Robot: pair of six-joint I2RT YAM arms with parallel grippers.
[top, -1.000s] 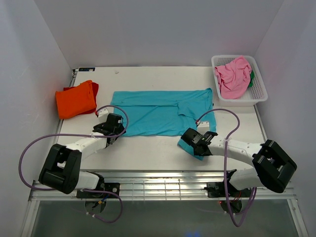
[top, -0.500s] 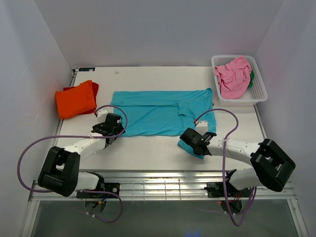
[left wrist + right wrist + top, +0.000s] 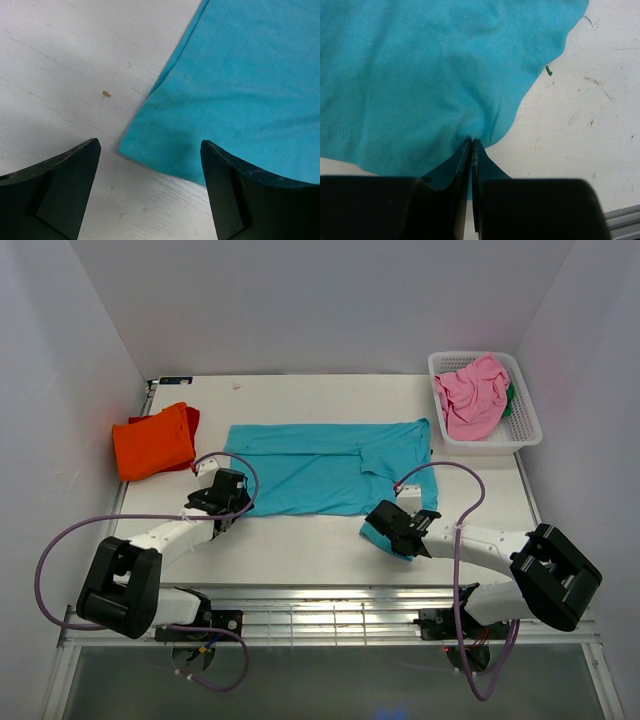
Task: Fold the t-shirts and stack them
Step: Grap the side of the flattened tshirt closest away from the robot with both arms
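**Desk:** What do we have at centre frame?

**Photo:** The teal t-shirt (image 3: 325,468), spread flat across the middle of the tabletop (image 3: 300,545), its long edge running left to right. Its lower-right flap trails toward the bottom of the frame. There the right pincer (image 3: 398,530) has its jaws pressed together on a pinch of the teal cloth. In the wrist view we see the fabric pucker at the tips.

**Desk:** And the other arm?

**Photo:** The left pincer (image 3: 215,502) stands spread wide over the shirt's lower-left corner, gripping nothing. In its wrist view one finger is over bare tabletop and the other over cloth. We cannot tell whether either touches down.

**Desk:** How far along do we call it?

**Photo:** Under way, by our reading. At the left of the frame the orange t-shirt (image 3: 153,443) lies in a compact fold. A sliver of darker red shows at its upper-right edge, and we cannot tell what that is. In the upper right, the pink t-shirt (image 3: 472,392) lies crumpled in the white basket (image 3: 527,430), with a bit of green cloth (image 3: 508,400) beside it. So we judge one shirt done and the teal one in hand, most of its folds to come. The basket's contents are left to fold and stack.
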